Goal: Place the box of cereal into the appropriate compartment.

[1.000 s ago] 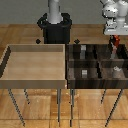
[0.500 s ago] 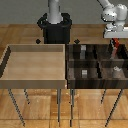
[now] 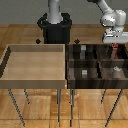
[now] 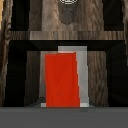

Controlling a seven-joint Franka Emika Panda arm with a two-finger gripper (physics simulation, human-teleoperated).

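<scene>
Two trays in all: one pale tray (image 3: pixel 35 82), undivided, and one dark tray (image 3: pixel 97 84) split into several compartments, too dim to number exactly. One box of cereal (image 3: pixel 115 46), red, counted once though also seen in the wrist view (image 4: pixel 61 80). Two small grey blocks for certain inside the dark tray, one grey block (image 3: pixel 84 73) and a second grey block (image 3: pixel 116 70) — perhaps a third, too faint to settle. One arm (image 3: pixel 107 15), one gripper (image 3: pixel 115 39).
</scene>
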